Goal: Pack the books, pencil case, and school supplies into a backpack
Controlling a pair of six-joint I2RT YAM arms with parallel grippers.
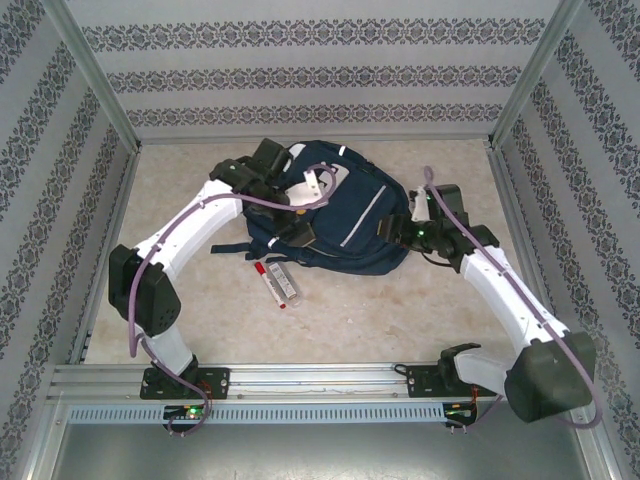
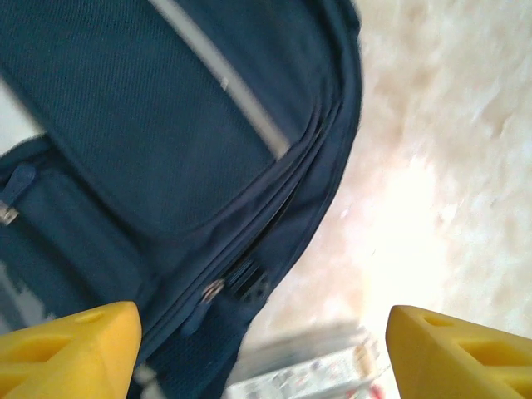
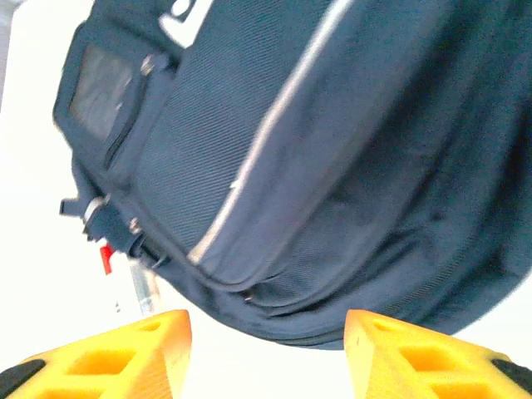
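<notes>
We see the backpack (image 1: pixel 335 215) lying flat in the middle of the top view, on the pale, mottled table (image 1: pixel 400 320). It is navy woven fabric with rounded corners. A thin grey-white stripe (image 3: pixel 274 125) runs down its front panel, and there is a white patch (image 3: pixel 179 29) at the upper left of the right wrist view. Zip tracks follow its curved edge in the left wrist view, where a small metal zip pull (image 2: pixel 213 291) hangs. We cannot tell what lies inside the bag.

The pencil case (image 1: pixel 283 287) rests on the table just below the backpack's lower left edge, outside it. It is a narrow, clear plastic rectangle with dark and white contents. A white marker with a red cap lies along its left side, and we cannot tell whether the two touch.

The left gripper (image 2: pixel 264 345) hangs over the backpack's edge, low in its own view. Its blocky yellow fingers (image 2: pixel 83 341) are wide apart and clasp nothing, and the blurred clear case shows low between them. The right gripper (image 3: pixel 268 349) faces the backpack's side at the lower centre of its view. Its yellow fingers are parted, with bare white table in the gap and nothing held.
</notes>
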